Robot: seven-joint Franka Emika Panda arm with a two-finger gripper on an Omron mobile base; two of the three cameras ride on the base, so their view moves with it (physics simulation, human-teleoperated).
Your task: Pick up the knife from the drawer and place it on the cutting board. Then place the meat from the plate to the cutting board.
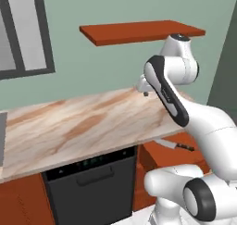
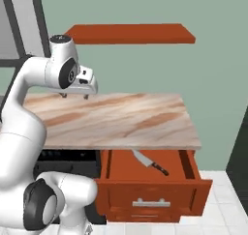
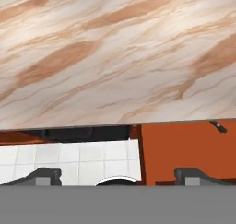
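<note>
The drawer (image 2: 150, 178) stands pulled open under the right end of the marble counter (image 2: 116, 120). On its flat orange-red bottom lies the knife (image 2: 149, 162), blade toward the back left and dark handle toward the front right; the knife (image 1: 175, 145) lies clear of my arm. My gripper (image 2: 74, 95) hangs open and empty high up in front of the counter, near the drawer's left side. In the hand view the fingertips (image 3: 44, 175) stand wide apart, and the drawer (image 3: 184, 149) lies lower right with the knife's handle tip (image 3: 218, 126) peeking from under the counter edge. The cutting board, plate and meat are out of view.
An orange-red shelf (image 2: 131, 33) hangs on the green wall above the counter. A black dishwasher (image 1: 92, 182) sits below the counter, left of the drawer. A dark-framed window (image 1: 23, 29) is at the far left. White floor tiles (image 3: 73, 158) lie below.
</note>
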